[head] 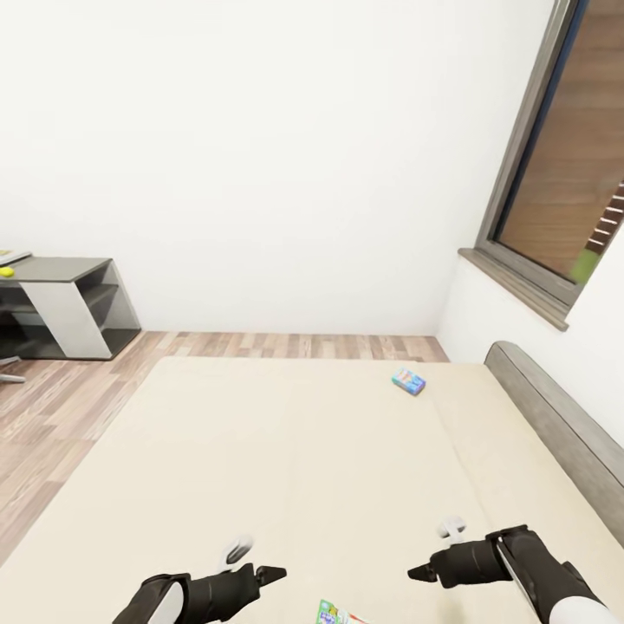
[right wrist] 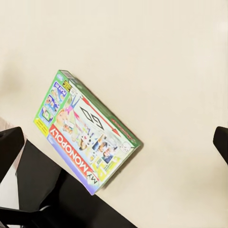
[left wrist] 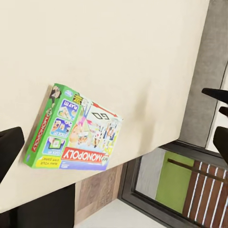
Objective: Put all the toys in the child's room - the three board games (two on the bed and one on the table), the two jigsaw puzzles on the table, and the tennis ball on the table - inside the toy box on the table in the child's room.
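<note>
Flat glossy Monopoly box point(right wrist: 87, 131) on smooth bed point(head: 286, 468)

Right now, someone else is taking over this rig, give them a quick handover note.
Left gripper and right gripper: both open, empty, hovering over the bed.
Green-edged Monopoly box lies flat on the bed near its front edge, between the grippers.
Teal-blue game box lies far across the bed, toward the headboard.
Table stands far left.
Both bed games not yet picked up.
</note>
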{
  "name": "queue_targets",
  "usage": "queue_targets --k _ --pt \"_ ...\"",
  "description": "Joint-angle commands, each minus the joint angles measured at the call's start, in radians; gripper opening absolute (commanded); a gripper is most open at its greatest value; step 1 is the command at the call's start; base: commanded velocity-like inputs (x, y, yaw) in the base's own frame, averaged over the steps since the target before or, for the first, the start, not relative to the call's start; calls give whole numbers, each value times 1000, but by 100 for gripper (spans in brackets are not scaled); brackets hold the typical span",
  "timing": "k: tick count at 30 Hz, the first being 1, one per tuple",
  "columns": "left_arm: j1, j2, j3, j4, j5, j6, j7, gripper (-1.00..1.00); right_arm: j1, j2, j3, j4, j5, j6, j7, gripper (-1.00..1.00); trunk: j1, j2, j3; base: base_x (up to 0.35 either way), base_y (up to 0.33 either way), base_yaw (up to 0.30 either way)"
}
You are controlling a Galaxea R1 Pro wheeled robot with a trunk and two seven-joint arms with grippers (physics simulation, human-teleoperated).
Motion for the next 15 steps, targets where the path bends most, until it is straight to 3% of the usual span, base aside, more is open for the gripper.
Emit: queue_targets --k 1,9,15 --pt "-1 2 -3 1 7 6 0 100 0 2 -9 -2 7 6 5 100 0 -1 -3 0 0 36" --pt "-13 -3 -3 32 6 4 4 100 0 6 -19 -2 7 2 -1 100 0 -1 -16 0 0 15" --pt "-43 -9 -3 101 6 -1 14 100 0 6 -23 -2 6 2 5 100 0 -1 -26 0 0 4"
